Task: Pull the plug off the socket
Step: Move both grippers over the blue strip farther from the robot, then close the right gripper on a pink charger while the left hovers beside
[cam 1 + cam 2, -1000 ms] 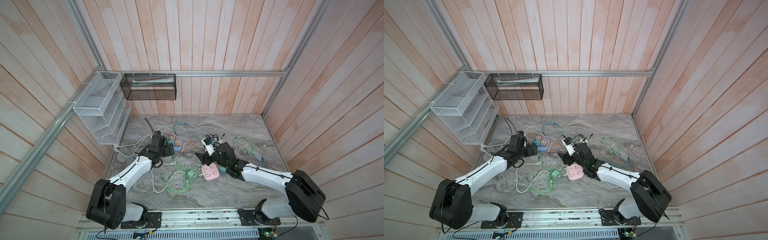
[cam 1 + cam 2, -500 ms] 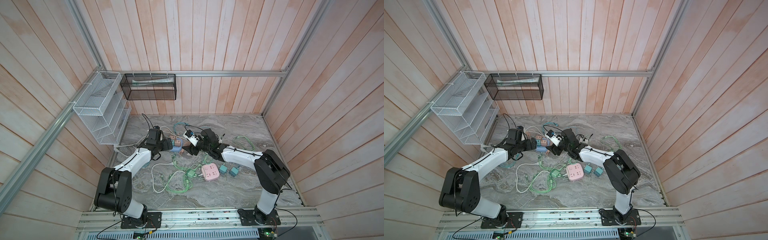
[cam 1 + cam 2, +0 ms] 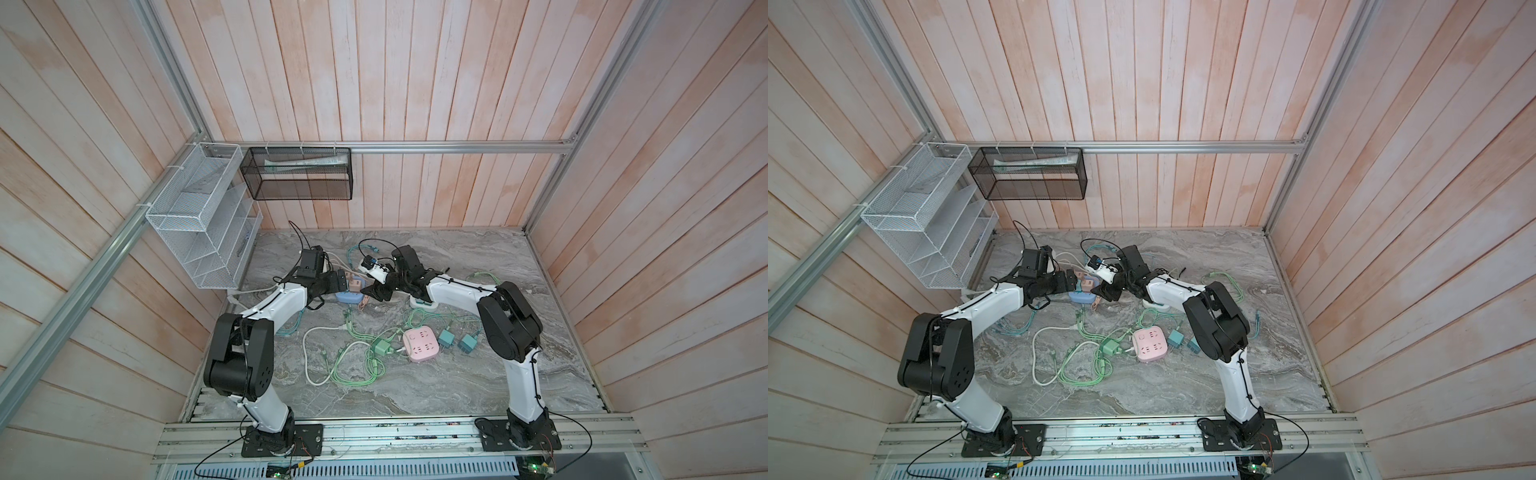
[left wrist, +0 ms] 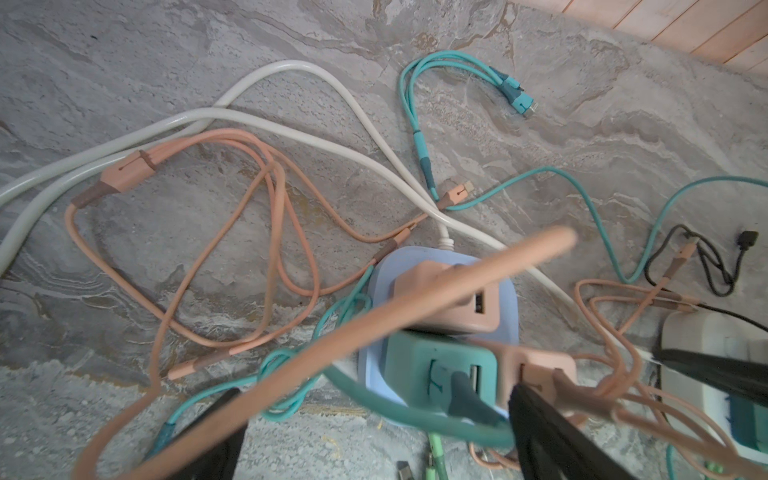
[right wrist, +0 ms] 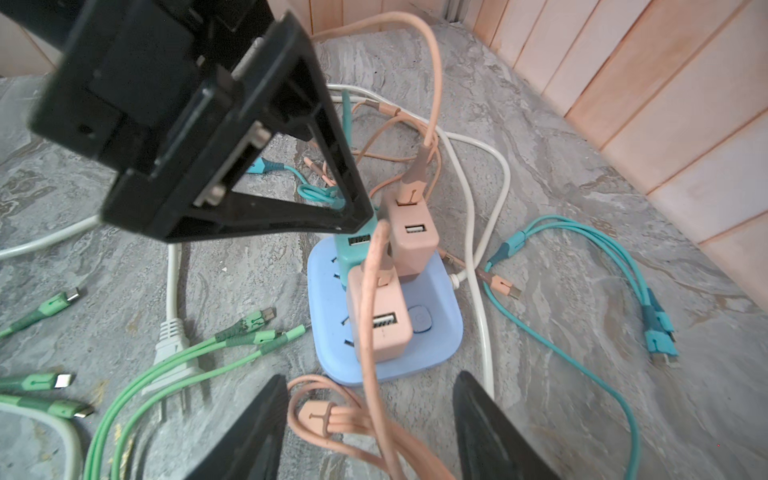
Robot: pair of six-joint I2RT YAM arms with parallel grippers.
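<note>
Blue socket (image 5: 445,329) holding three plugs (image 5: 380,328), cables (image 5: 509,245) around

robot lab cell, plank walls (image 3: 415,83), aluminium frame (image 3: 457,146), marbled bench (image 3: 457,386), wire racks (image 3: 199,232) upper left, bolted arms (image 3: 266,399)

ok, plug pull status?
Left gripper open at teal cube charger plug; right gripper open, empty. Plug seated in blue socket block. Peach cable drapes across.

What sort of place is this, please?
Likely a robot-manipulation test booth: left arm and right arm bolted to an aluminium rail, plank walls enclosing a marble-look tabletop strewn with chargers and cables.
</note>
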